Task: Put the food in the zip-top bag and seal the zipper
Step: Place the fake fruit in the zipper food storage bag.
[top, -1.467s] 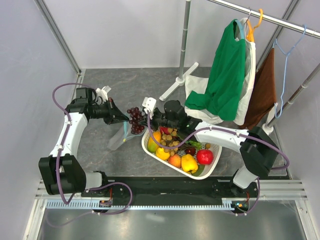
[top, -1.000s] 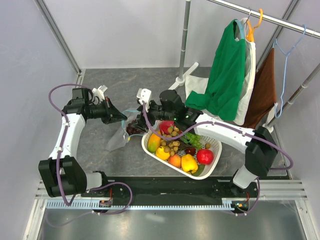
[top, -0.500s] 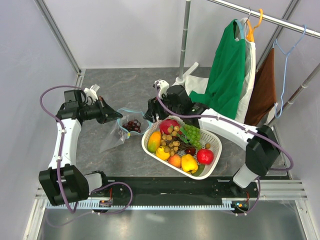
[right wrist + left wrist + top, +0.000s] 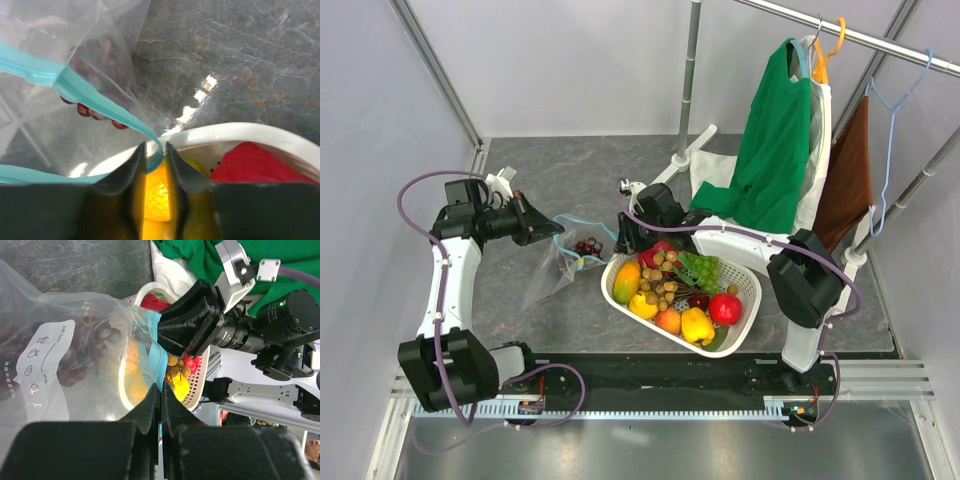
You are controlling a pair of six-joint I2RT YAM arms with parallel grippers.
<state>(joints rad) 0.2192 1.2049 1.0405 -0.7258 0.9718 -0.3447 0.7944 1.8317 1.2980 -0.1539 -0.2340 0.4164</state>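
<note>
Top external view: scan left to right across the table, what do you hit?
left gripper → zip-top bag with dark purple grapes inside → white perforated basket of food → green garment → brown garment

one zip-top bag (image 4: 563,262), one white basket (image 4: 744,305), two hands
</note>
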